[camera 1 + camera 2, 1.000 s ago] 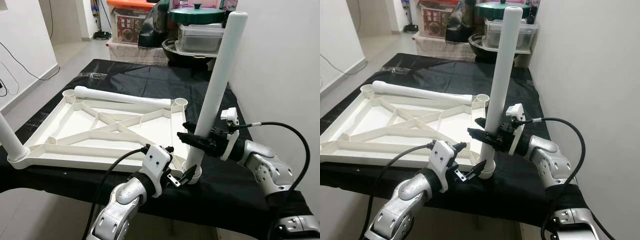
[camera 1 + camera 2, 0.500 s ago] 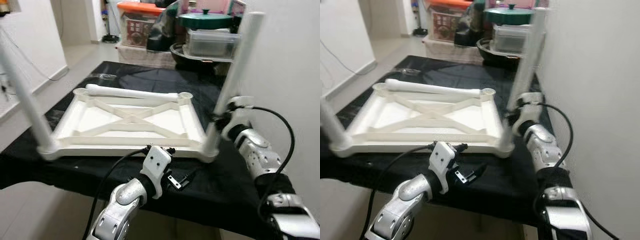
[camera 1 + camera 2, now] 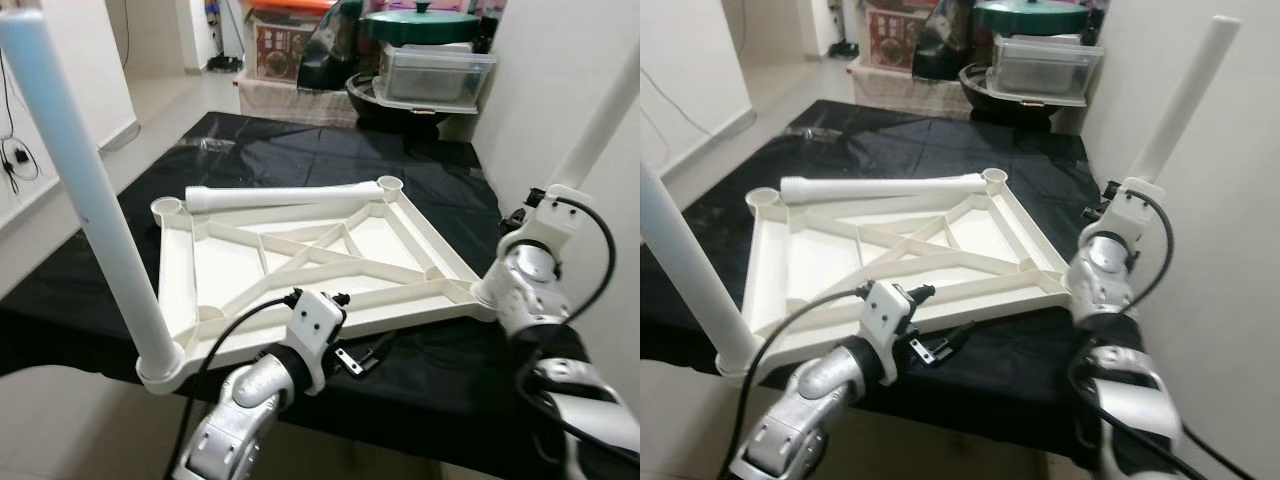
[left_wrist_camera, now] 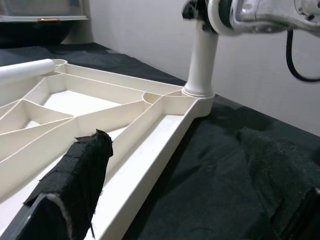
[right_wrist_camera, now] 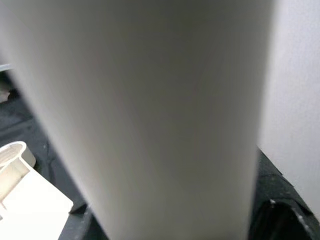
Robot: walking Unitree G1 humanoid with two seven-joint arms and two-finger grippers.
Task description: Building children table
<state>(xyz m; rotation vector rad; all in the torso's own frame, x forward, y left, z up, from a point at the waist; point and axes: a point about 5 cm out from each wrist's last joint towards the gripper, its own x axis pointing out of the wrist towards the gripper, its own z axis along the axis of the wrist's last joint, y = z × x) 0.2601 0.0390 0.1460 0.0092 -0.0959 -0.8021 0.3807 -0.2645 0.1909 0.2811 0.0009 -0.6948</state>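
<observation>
The white plastic children's tabletop [image 3: 300, 255], ribbed underside up, lies on a black cloth-covered table [image 3: 420, 180], its frame turned askew to the table edge. A white plastic tube leg [image 3: 85, 190] stands in the corner socket at about 8 o'clock, and a second white leg [image 3: 1175, 105] rises from the corner at 3 o'clock, leaning toward the white wall [image 3: 1230, 230]. A third, loose white leg [image 3: 285, 195] lies across the far rim at 12 o'clock, between two open round sockets.

The right gripper [image 3: 1110, 205] is at the second leg just above its socket. The head views show the silver arm and white wrist housing against the tube, with the fingers hidden behind them; the right wrist view is taken up by the blurred white tube [image 5: 150, 115] at very close range, which suggests a grasp, but I cannot tell for certain how the fingers stand.

The left gripper [image 3: 362, 358] hovers above the cloth just off the near rim at 6 o'clock, fingers spread and holding nothing. The left wrist view adds what the head views cut off: one black padded finger [image 4: 75, 185] beside the rim, and the second leg seated in its socket.

Beyond the table, at 12 o'clock, stand a green lidded pot [image 3: 425, 25] and a clear storage box [image 3: 435, 70].
</observation>
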